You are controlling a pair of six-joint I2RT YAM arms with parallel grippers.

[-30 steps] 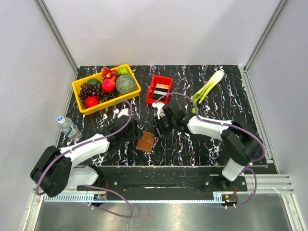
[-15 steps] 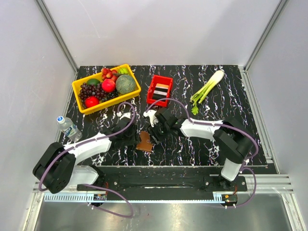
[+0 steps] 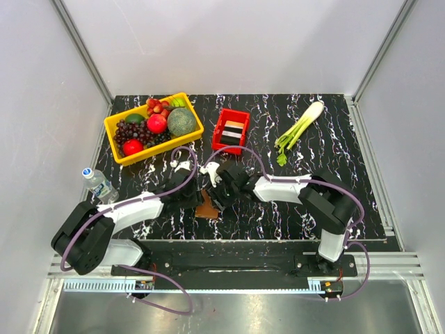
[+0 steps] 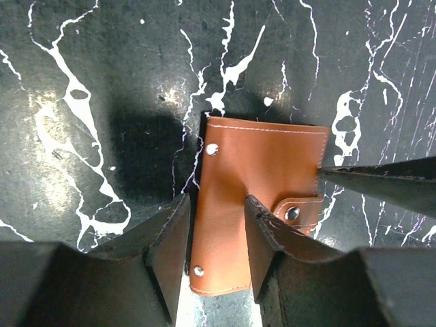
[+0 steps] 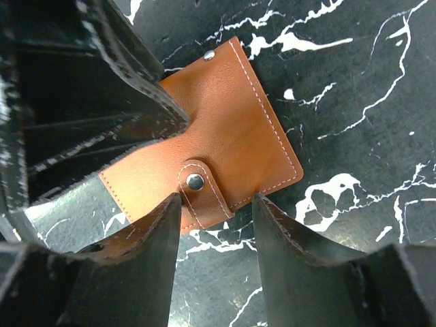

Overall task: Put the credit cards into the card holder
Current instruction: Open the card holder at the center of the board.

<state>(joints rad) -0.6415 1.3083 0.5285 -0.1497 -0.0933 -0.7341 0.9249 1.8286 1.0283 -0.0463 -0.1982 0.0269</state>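
Since the card holder (image 5: pixel 231 116) lies snapped shut and flat on the bench (image 4: pixel 102 68) right under both tools, your job now, as I judge it, is to open it before any card can go in. Pin one side with the left tool (image 4: pixel 216 204) and let the right tool (image 5: pixel 216 199) work the snap tab (image 5: pixel 196 182), which sits just ahead of its fingertips and between them. Catch the tab's free end rather than the whole flap. Lift gently, or the thin leather may slide along the bench.

Your left tool has its jaws moderately parted and grips nothing; one finger is over the leather and the other just off its edge. Your right tool is likewise apart and empty, straddling the tab side.

Both arms reach inward and low, with the tools pitched down at the bench and nearly nose to nose, so mind the fingers do not collide. The credit cards (image 3: pixel 234 130) wait in the red bin (image 3: pixel 221 125), well beyond both tools.
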